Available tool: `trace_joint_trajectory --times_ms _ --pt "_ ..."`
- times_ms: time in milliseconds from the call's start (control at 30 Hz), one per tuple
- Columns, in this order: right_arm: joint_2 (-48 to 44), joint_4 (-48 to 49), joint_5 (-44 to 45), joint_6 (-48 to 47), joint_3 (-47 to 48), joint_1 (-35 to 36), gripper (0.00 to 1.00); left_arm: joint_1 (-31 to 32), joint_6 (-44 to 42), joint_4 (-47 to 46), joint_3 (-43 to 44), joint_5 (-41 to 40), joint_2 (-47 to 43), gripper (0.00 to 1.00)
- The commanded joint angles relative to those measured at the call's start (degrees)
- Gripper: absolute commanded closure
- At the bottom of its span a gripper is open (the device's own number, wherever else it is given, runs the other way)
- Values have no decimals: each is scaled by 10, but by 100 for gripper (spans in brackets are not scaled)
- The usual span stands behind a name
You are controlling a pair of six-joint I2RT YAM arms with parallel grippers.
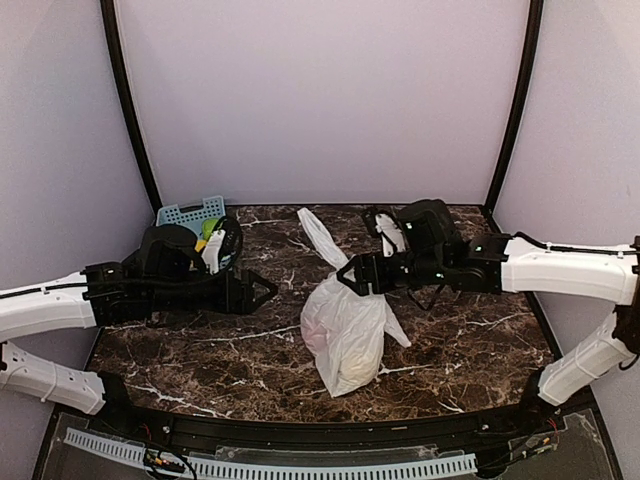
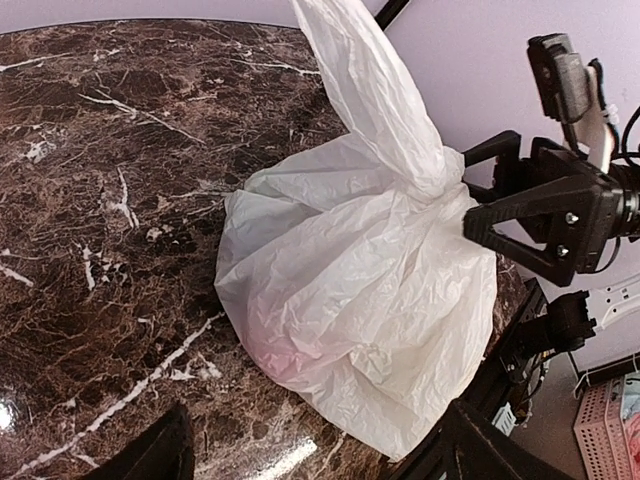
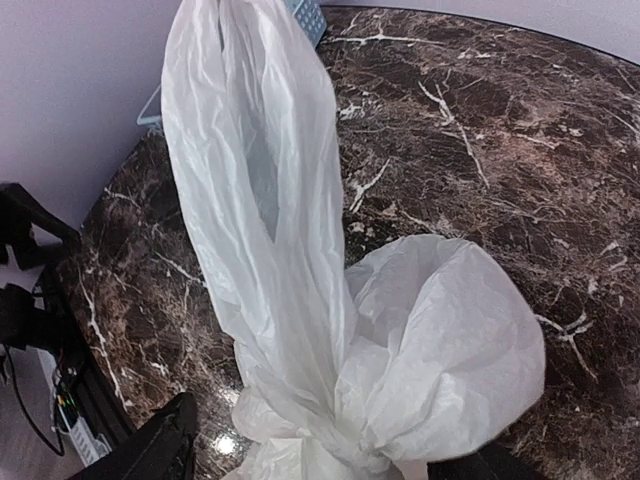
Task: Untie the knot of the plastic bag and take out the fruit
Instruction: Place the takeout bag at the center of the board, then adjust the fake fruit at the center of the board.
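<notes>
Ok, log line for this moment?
right gripper: at the knot | left gripper: open, clear | plastic bag: tied, on table | fruit: inside

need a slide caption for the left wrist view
Right pincer open at the knotted neck of a white plastic bag on a dark marble table, one long handle sticking up.

A dark brown marble table (image 1: 200, 360) with white veins fills the floor of the booth. At its far left corner sits a small blue lattice basket (image 1: 190, 212).
</notes>
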State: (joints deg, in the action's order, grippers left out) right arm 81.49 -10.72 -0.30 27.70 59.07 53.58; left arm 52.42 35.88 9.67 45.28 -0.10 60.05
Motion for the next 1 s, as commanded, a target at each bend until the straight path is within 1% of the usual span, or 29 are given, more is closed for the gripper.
trace_joint_trajectory --times_ms 0,100,133,200,300,400,500,600,700,800,967 --pt "-72 -23 64 4 1 -4 16 52 39 -35 -25 -30 3 16" --pt "-98 -62 78 16 1 -28 10 101 60 -44 -27 -40 29 16" --pt "-103 -69 75 20 -1 -41 9 124 63 -48 -26 -42 44 15" --pt "-111 -74 58 22 -12 -70 7 148 73 -58 -24 -45 65 15" --pt "-113 -74 23 29 -27 -102 6 166 84 -89 -20 -38 89 15" --pt "-106 -72 -2 21 -38 -116 4 178 81 -95 -4 -31 120 14" --pt "-88 -70 -48 22 -44 -139 4 180 74 -95 18 -14 154 13" --pt "-67 -66 -82 28 -43 -155 8 181 61 -108 38 25 183 12" --pt "-38 -66 -101 24 -28 -158 19 181 45 -102 62 55 225 12" --pt "-12 -62 -131 23 -11 -157 25 181 15 -74 96 93 274 12" --pt "19 -59 -175 24 6 -156 27 181 -9 -46 140 133 330 8"
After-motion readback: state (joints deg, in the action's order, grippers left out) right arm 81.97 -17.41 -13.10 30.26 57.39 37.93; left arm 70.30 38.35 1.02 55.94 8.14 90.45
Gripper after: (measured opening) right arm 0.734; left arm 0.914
